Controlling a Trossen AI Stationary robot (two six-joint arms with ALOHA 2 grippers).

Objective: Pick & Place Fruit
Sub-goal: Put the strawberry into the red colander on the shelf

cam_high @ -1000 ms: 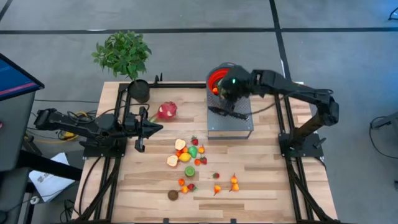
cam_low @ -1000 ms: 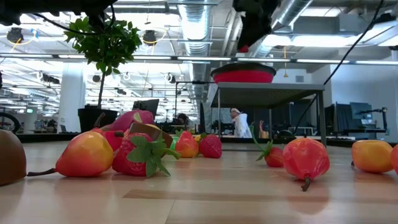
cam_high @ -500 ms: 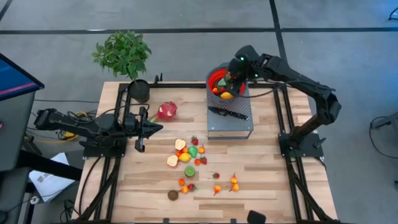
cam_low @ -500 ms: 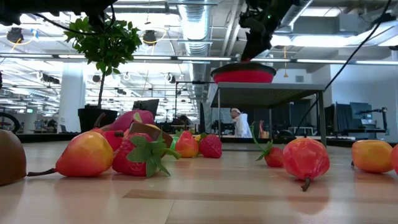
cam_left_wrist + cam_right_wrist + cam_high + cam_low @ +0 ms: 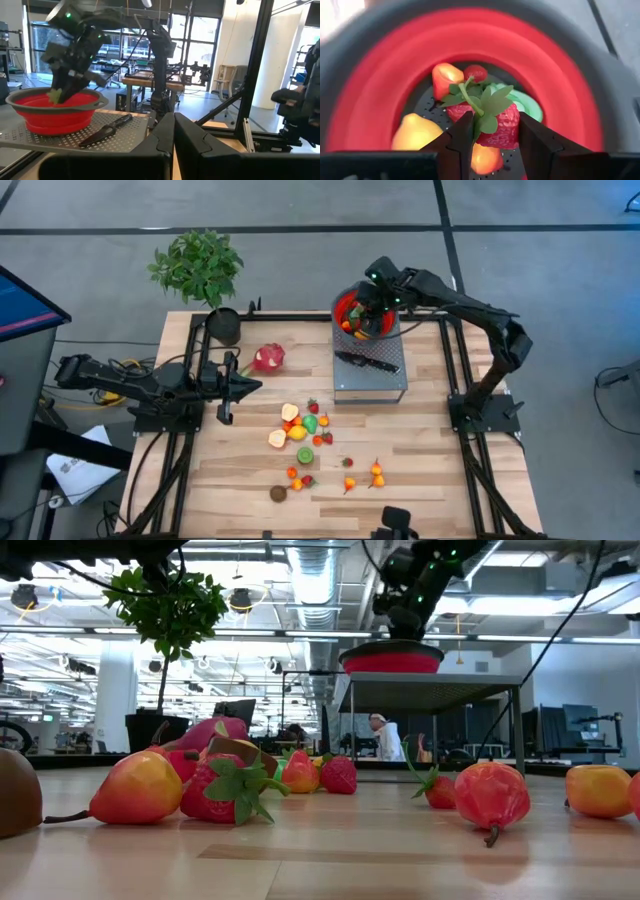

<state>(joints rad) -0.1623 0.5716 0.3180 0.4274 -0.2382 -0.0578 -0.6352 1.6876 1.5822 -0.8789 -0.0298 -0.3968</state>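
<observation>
My right gripper (image 5: 495,120) hangs over the round red bowl (image 5: 346,304), shut on a red strawberry (image 5: 495,127) with green leaves. The bowl stands on a grey perforated stand (image 5: 372,380) at the table's far side and holds several small fruits (image 5: 445,77). More small fruits (image 5: 300,428) lie loose on the wooden table, with the pink dragon fruit (image 5: 268,358) to their far left. My left gripper (image 5: 236,387) waits shut at the table's left, level, touching nothing. My right gripper pinches the strawberry's red body (image 5: 506,131) between its two fingers, one on each side. The fingers slant down from above. The strawberry's leaves (image 5: 485,102) and stem face up at the wrist. It hangs clear over the bowl's inside, above the fruits lying there.
A black-handled knife (image 5: 368,361) lies on the stand just in front of the bowl. A potted plant (image 5: 200,268) stands at the far left corner. Black frame rails (image 5: 196,350) run along the table's left and right sides. The near part of the table is bare wood.
My right gripper has swung toward the table's far edge and sunk closer to the red bowl, rolling its wrist, still shut on the strawberry, which stays clear of the bowl.
</observation>
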